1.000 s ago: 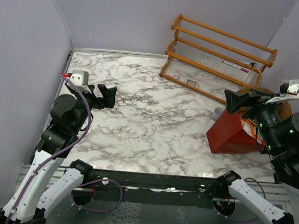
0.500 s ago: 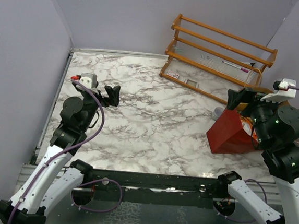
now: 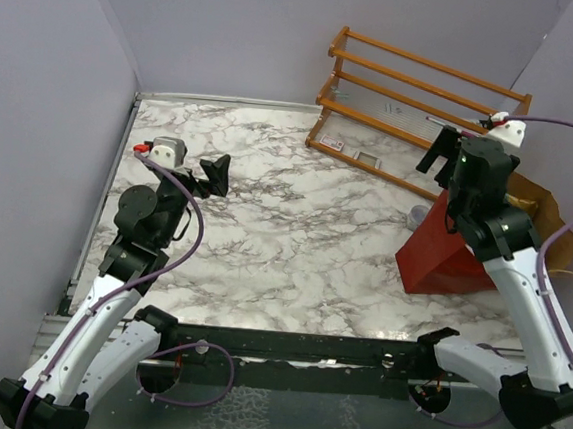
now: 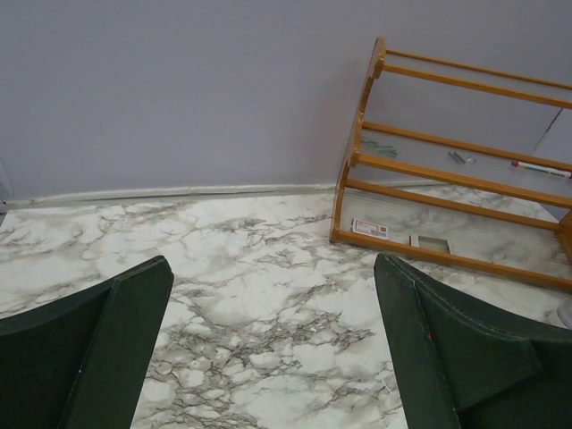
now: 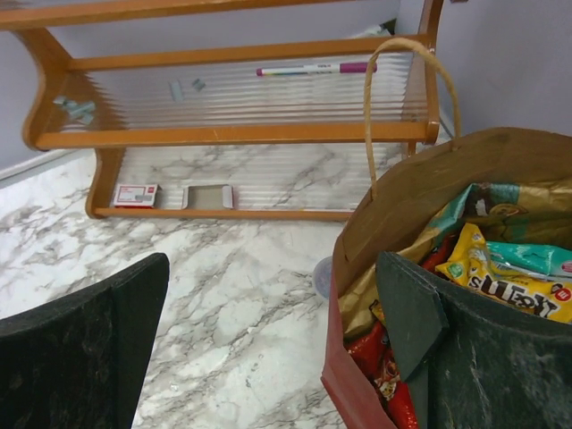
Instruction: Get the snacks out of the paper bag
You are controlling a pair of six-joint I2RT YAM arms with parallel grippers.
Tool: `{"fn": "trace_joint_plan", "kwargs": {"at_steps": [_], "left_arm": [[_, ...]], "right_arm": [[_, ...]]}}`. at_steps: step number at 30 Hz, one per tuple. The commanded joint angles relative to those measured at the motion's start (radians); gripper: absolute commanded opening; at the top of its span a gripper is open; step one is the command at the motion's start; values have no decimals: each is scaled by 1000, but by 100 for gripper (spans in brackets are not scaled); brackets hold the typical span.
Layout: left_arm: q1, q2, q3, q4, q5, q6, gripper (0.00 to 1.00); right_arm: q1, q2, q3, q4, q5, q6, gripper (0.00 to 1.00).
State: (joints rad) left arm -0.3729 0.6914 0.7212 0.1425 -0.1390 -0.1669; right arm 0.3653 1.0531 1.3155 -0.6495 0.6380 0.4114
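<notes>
The paper bag [image 3: 441, 256], red outside and brown inside, stands open at the table's right side. In the right wrist view its mouth [image 5: 420, 192] shows the snacks: a yellow packet [image 5: 514, 288], a teal one [image 5: 529, 256] and red ones [image 5: 374, 350]. My right gripper [image 5: 273, 268] hangs open over the bag's left rim. One of its fingers [image 5: 416, 326] is above the packets and the other is over the marble. In the top view it [image 3: 437, 152] sits above the bag. My left gripper [image 3: 212, 173] is open and empty over the left of the table [image 4: 273, 268].
An orange wooden rack [image 3: 417, 95] stands at the back right, close behind the bag, with a pen and small cards on its shelves [image 5: 223, 134]. A small clear cup [image 5: 322, 277] sits on the marble against the bag's left side. Grey walls close in the table.
My right arm has come down and reached forward and left, bringing its gripper from beside the bag to above its left rim. The left gripper has shifted slightly right. Both jaws stayed wide.
</notes>
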Motion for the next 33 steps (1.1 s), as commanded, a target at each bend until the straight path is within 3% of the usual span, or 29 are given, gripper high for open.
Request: {"fn": "trace_joint_plan", "kwargs": {"at_steps": [1,8,12,16,20,23,26,30,33], "left_arm": [[5,-4,-16,61,-29,18,99],[2,-2,-20,72,-31,20,99],[-3,-1,-20,72,-27,21,99],[-6,5,-20,72,-26,20,99],[-7,5,-20,72,-24,18,99],[-7,8,-19,72,-20,17,99],[-11,6,-19,72,-18,17,99],[-11,5,-19,70,-24,17,99],[-13,5,-19,69,-29,16,99]], "right_arm": [[-57,86,54,51,56,87,99],[-253,153,1,188,-124,53,99],[-324,195,-1,230,-256,48,80],[-341,239,4,253,-238,33,68],[-366,264,-10,270,-239,44,66],[-392,278,-32,298,-259,47,56],[-407,297,-43,315,-278,57,54],[-408,290,-56,307,-336,76,40],[-408,235,-108,350,-398,67,38]]}}
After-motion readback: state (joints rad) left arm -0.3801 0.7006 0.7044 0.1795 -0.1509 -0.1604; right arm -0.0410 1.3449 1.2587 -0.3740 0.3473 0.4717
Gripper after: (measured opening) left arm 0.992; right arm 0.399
